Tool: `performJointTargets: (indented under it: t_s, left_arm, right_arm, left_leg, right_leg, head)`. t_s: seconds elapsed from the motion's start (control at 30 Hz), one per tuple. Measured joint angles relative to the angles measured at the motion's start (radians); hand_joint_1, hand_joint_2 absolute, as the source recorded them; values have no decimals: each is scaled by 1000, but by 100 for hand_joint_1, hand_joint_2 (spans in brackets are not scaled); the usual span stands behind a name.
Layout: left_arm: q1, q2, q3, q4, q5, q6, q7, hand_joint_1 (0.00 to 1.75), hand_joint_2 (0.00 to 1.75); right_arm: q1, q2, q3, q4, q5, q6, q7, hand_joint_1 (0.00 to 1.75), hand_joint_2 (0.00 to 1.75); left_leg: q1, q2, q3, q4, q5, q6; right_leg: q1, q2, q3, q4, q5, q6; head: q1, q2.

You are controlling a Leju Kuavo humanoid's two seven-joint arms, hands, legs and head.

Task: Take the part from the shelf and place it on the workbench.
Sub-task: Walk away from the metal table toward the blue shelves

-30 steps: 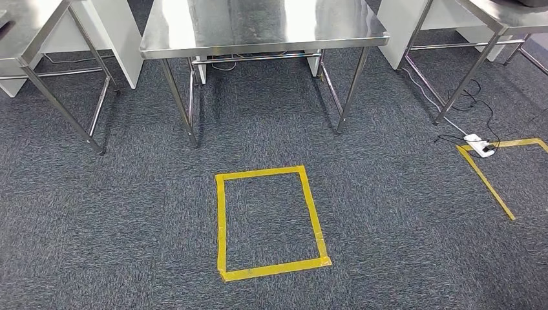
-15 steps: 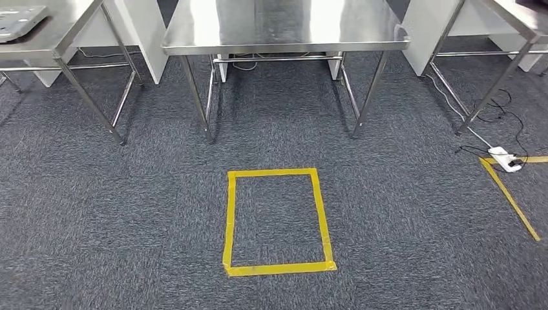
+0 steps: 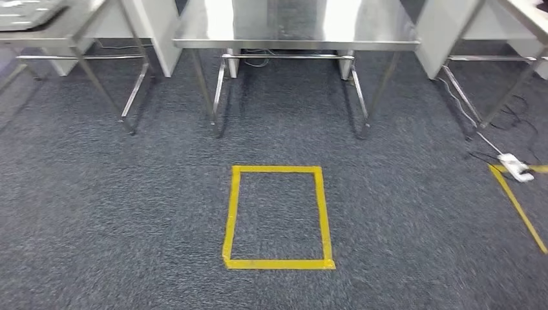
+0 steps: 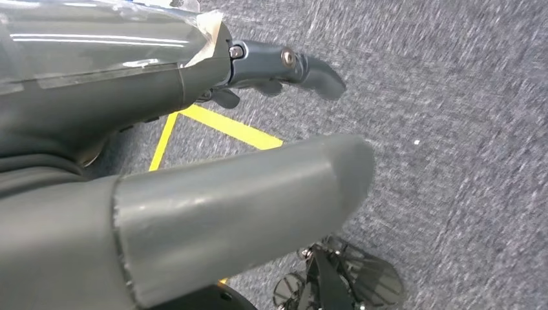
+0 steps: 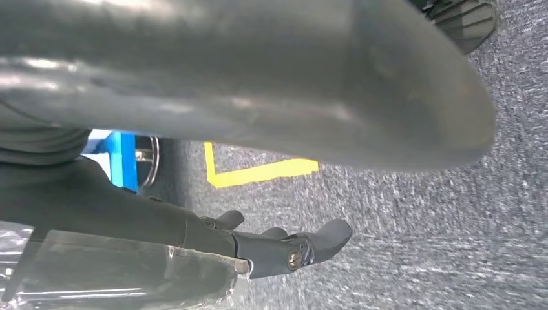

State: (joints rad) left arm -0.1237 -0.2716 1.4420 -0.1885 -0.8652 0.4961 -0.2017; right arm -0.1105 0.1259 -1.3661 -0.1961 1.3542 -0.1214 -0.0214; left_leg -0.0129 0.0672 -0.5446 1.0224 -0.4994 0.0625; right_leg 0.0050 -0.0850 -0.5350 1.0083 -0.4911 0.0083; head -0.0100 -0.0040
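A steel workbench (image 3: 297, 29) stands straight ahead across the carpet, its top bare and shiny. A flat grey object (image 3: 26, 11) lies on another steel table (image 3: 84, 22) at the far left, cut off by the picture's edge, so I cannot tell what it is. My left hand (image 4: 148, 103) hangs over the carpet, thumb and dark fingers (image 4: 304, 64) apart, holding nothing. My right hand (image 5: 161, 219) hangs the same way, its fingers (image 5: 304, 248) spread from the thumb and empty.
A yellow tape rectangle (image 3: 279, 263) marks the floor in front of the middle table. A white power strip (image 3: 515, 166) with cables lies at the right beside another yellow tape line (image 3: 520, 206). A third steel table (image 3: 517, 16) and white panels (image 3: 439, 39) stand at the right.
The camera has moved: the whole scene has slid to the right and the tape rectangle now lies square to me. More of the left table shows.
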Motion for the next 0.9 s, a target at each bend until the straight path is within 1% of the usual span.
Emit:
performJointTargets:
  t_s: [0.03, 0.07, 0.1, 0.13, 0.17, 0.2, 0.23, 0.27, 0.3, 0.33, 0.37, 0.4, 0.43, 0.47, 0.5, 0.53, 0.57, 0.6, 0.63, 0.67, 0.7, 0.73, 0.77, 0.8, 0.83, 0.87, 0.9]
  left_arm:
    - [0, 0, 0, 0, -1, 0, 0, 0, 0]
    - [0, 0, 0, 0, -1, 0, 0, 0, 0]
    - [1, -1, 0, 0, -2, 0, 0, 0, 0]
    - [0, -1, 0, 0, -2, 0, 0, 0, 0]
    - [0, -1, 0, 0, -3, 0, 0, 0, 0]
    - [0, -2, -1, 0, -3, 0, 0, 0, 0]
    - [0, -2, -1, 0, -3, 0, 0, 0, 0]
    - [1, -3, -1, 0, -3, -1, 0, 0, 0]
    - [2, -3, -1, 0, -3, -1, 0, 0, 0]
    - [3, -3, -1, 0, -3, -1, 0, 0, 0]
    - [4, -3, -1, 0, -4, 0, 0, 0, 0]
    - [3, -4, -1, 0, -4, 1, 0, 0, 0]
    - [3, -4, -1, 0, -5, 2, 1, 0, 0]
    - [3, -4, -1, 0, -6, 4, 1, 0, 0]
    - [4, -5, -1, 0, -6, 5, 1, 0, 0]
    - [4, -5, -1, 0, -7, 6, 2, 0, 0]
    - [4, -5, -1, 0, -8, 7, 2, 0, 0]
    - [5, -5, -2, 0, -10, 7, 2, 0, 0]
    - [4, -5, -2, 0, -11, 8, 2, 0, 0]
    - [4, -5, -2, 0, -12, 8, 3, 0, 0]
    - [4, -6, -2, 0, -12, 8, 3, 0, 0]
    - [4, -6, -2, 0, -13, 8, 4, 0, 0]
    - [4, -6, -2, 0, -13, 8, 4, 0, 0]
    - [5, -6, -2, 0, -13, 8, 5, 0, 0]
    - [6, -6, -2, 0, -13, 8, 6, 0, 0]
    - [7, -5, -3, 0, -14, 8, 6, 0, 0]
    - [7, -5, -3, 0, -14, 8, 7, 0, 0]
  right_arm:
    - [-1, 1, 0, 0, 0, 0, 0, 0, 0]
    - [-1, 2, 0, 0, 0, 0, 0, 0, 0]
    - [-2, 2, 1, 0, 0, 0, 0, 0, 0]
    - [-2, 2, 1, 0, 0, 0, 0, 0, 0]
    - [-2, 2, 1, 0, 0, 0, 0, 0, 0]
    - [-1, 1, 2, 0, 0, 0, 0, 0, 0]
    - [1, 0, 2, 0, 0, 0, 1, 0, 0]
    - [3, -1, 2, 0, 0, 0, 1, 0, 0]
    - [4, -2, 2, 0, 0, 0, 1, 0, 0]
    - [4, -3, 2, 0, -1, 0, 1, 0, 0]
    - [5, -5, 2, 0, -1, 0, 2, 0, 0]
    - [4, -6, 2, 0, -1, 1, 3, 0, 0]
    - [4, -6, 2, 0, -2, 2, 5, 0, 0]
    - [3, -7, 2, 0, -3, 4, 6, 0, 0]
    - [2, -7, 2, 0, -4, 6, 8, 0, 0]
    - [2, -7, 2, 0, -5, 9, 9, 0, 0]
    - [1, -7, 2, 0, -6, 12, 9, 0, 0]
    - [1, -7, 2, 0, -7, 14, 10, 0, 0]
    - [1, -7, 2, 0, -8, 15, 11, 0, 0]
    - [2, -7, 2, 0, -8, 16, 11, 0, 0]
    - [4, -8, 2, 0, -8, 16, 12, 0, 0]
    - [6, -9, 2, 0, -8, 16, 12, 0, 0]
    - [7, -9, 2, 0, -8, 16, 13, 0, 0]
    - [7, -9, 2, 0, -8, 16, 15, 0, 0]
    - [7, -9, 2, 0, -8, 17, 16, 0, 0]
    - [6, -9, 2, 0, -8, 18, 17, 0, 0]
    - [6, -9, 2, 0, -8, 19, 19, 0, 0]
  left_leg:
    - [-3, -7, -1, -6, 5, 0]
    - [-1, -18, 1, -14, 13, 1]
    - [2, -27, 4, -24, 22, 1]
    - [6, -37, 6, -34, 32, 2]
    - [11, -46, 7, -41, 40, 2]
    - [10, -56, 4, -43, 44, 4]
    - [10, -68, -1, -42, 47, 4]
    - [10, -79, -3, -42, 49, 3]
    - [11, -91, -5, -41, 50, 2]
    - [12, -102, -5, -41, 51, 0]
    - [13, -113, -5, -39, 52, -2]
    - [13, -124, -5, -36, 51, -6]
    - [11, -133, -7, -32, 50, -11]
    - [10, -140, -9, -29, 48, -17]
    - [9, -146, -12, -27, 48, -23]
    - [10, -151, -15, -27, 49, -30]
    - [13, -153, -18, -26, 49, -35]
    - [15, -145, -23, -18, 43, -41]
    - [17, -130, -34, 5, 27, -47]
    - [19, -110, -54, 49, 0, -52]
    - [21, -91, -84, 111, -35, -58]
    - [23, -81, -118, 180, -68, -63]
    - [26, -77, -147, 236, -88, -67]
    - [29, -74, -161, 263, -90, -71]
    - [32, -70, -157, 252, -74, -73]
    - [34, -64, -132, 202, -43, -73]
    - [36, -49, -94, 130, -8, -72]
  right_leg:
    - [1, -10, 1, -2, 1, 3]
    - [-2, -13, 1, -2, 1, 6]
    - [-1, -2, -2, 4, -3, 10]
    - [-1, 18, -12, 28, -18, 12]
    - [-3, 43, -33, 74, -42, 12]
    - [-7, 65, -61, 137, -72, 12]
    - [-10, 75, -92, 205, -100, 14]
    - [-13, 78, -116, 256, -117, 18]
    - [-15, 79, -123, 272, -117, 26]
    - [-18, 80, -109, 245, -99, 37]
    - [-21, 84, -77, 183, -71, 48]
    - [-25, 100, -41, 105, -42, 56]
    - [-26, 113, -12, 40, -20, 57]
    - [-27, 123, 6, -2, -7, 52]
    - [-24, 129, 13, -20, -4, 42]
    - [-21, 121, 15, -20, -1, 32]
    - [-24, 114, 17, -21, 1, 22]
    - [-26, 107, 19, -23, 4, 15]
    - [-30, 98, 20, -25, 6, 6]
    - [-33, 89, 20, -26, 7, 0]
    - [-32, 80, 20, -27, 7, -4]
    - [-30, 70, 19, -26, 6, -8]
    - [-29, 60, 18, -26, 5, -8]
    - [-28, 51, 18, -26, 5, -8]
    - [-28, 44, 18, -26, 4, -8]
    - [-29, 36, 19, -26, 4, -7]
    - [-29, 30, 22, -26, 2, -4]
  head:
    - [0, 0]
    - [-4, 0]
    - [-5, 0]
    - [-3, 0]
    - [0, 0]
    - [4, 0]
    - [7, 0]
    - [10, 0]
    - [12, 0]
    - [14, 0]
    - [16, 0]
    - [19, 0]
    - [23, 0]
    - [25, 0]
    - [26, 0]
    - [25, 0]
    - [24, 0]
    - [23, 0]
    - [19, 0]
    - [15, 0]
    - [10, 0]
    - [6, 0]
    - [5, 0]
    - [4, 0]
    - [3, 0]
    - [2, 0]
    - [-1, 0]
